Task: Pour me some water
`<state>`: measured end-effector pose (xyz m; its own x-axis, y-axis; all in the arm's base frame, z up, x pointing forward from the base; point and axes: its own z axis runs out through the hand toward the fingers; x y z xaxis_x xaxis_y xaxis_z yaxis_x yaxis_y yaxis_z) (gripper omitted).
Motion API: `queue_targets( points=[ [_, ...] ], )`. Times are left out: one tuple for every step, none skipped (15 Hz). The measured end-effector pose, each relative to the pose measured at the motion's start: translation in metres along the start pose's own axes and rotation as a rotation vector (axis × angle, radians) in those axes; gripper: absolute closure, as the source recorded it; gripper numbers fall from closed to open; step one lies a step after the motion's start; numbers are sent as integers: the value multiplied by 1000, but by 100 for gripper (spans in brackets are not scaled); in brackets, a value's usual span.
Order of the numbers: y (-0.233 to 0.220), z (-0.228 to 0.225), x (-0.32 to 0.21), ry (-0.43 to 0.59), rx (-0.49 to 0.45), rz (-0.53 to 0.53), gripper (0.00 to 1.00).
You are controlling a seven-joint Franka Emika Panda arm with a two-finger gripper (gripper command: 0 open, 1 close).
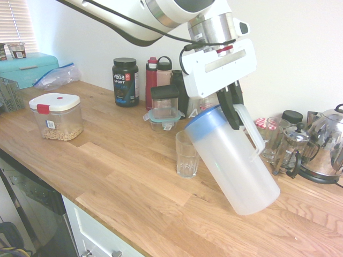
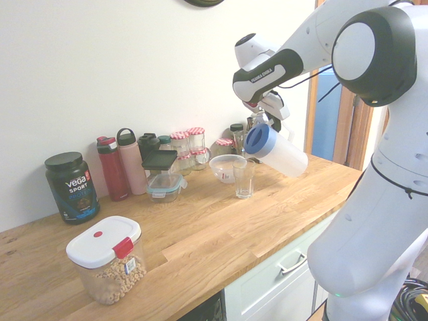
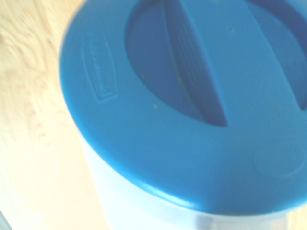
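A translucent white pitcher (image 1: 233,160) with a blue lid (image 1: 202,118) hangs tilted in the air, lid end leaning toward an empty clear glass (image 1: 187,154) on the wooden counter. My gripper (image 1: 234,111) is shut on the pitcher's handle (image 1: 251,131), just behind the lid. In the second exterior view the pitcher (image 2: 281,155) tips with its lid (image 2: 256,140) above and right of the glass (image 2: 244,179). The blue lid (image 3: 192,96) fills the wrist view. No water shows in the glass.
Behind the glass stand a lidded food container (image 1: 162,118), bottles (image 1: 151,80), a black tub (image 1: 125,81) and jars. A French press (image 1: 291,151) and a kettle (image 1: 327,147) sit to the right. A clear plastic container of cereal stands at the left. A bowl (image 2: 226,167) sits behind the glass.
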<state>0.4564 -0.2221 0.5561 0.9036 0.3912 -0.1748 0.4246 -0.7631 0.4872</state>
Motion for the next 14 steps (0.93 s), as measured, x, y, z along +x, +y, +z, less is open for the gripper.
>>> queue_targets(
  points=[
    [-1, -2, 3, -5, -28, -6, 100],
    [-3, -4, 8, -11, -59, -11, 100],
    [-8, -2, 12, -19, -88, -17, 100],
    [-14, 2, 17, -28, -111, -21, 100],
    [-19, 6, 21, -33, -125, -24, 100],
    [-22, 9, 24, -39, -143, -31, 100],
    [-25, 12, 27, -42, -163, -38, 100],
    [-26, 12, 28, -42, -177, -40, 100],
    [-27, 12, 29, -42, -183, -40, 100],
    [-28, 11, 30, -40, -186, -40, 100],
    [-28, 11, 31, -37, -188, -41, 100],
    [-29, 11, 32, -35, -189, -41, 100],
    [-28, 10, 31, -32, -185, -36, 100],
    [-27, 10, 29, -24, -173, -22, 100]
  ],
)
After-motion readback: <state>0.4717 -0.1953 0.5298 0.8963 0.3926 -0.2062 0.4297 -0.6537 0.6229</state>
